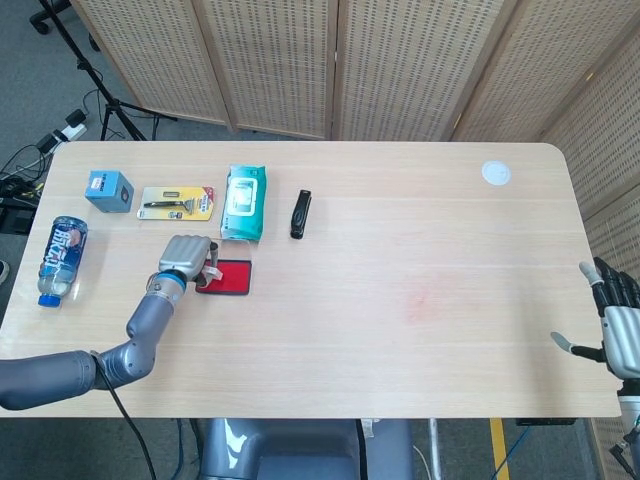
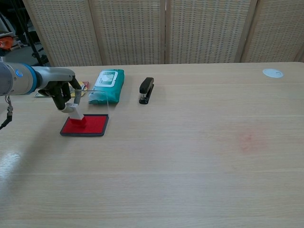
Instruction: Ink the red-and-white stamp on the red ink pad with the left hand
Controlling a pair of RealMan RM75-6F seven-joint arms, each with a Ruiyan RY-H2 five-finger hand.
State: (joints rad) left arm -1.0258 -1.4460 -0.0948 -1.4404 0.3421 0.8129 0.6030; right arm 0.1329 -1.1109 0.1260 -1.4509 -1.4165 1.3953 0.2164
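The red ink pad [image 1: 232, 277] [image 2: 90, 125] lies open in its black tray on the left part of the table. My left hand [image 1: 186, 258] [image 2: 63, 95] holds the red-and-white stamp [image 2: 77, 115] from above. The stamp leans a little, and its red base rests on the pad's left end. In the head view the hand hides most of the stamp. My right hand [image 1: 617, 322] hangs off the table's right edge with its fingers spread, holding nothing.
Behind the pad lie a teal wipes pack [image 1: 243, 202] [image 2: 108, 85], a black stapler [image 1: 301, 213] [image 2: 146, 90] and a carded razor [image 1: 177, 203]. A blue box [image 1: 108, 190] and a water bottle [image 1: 62, 260] sit far left. A white disc [image 1: 495, 173] lies back right.
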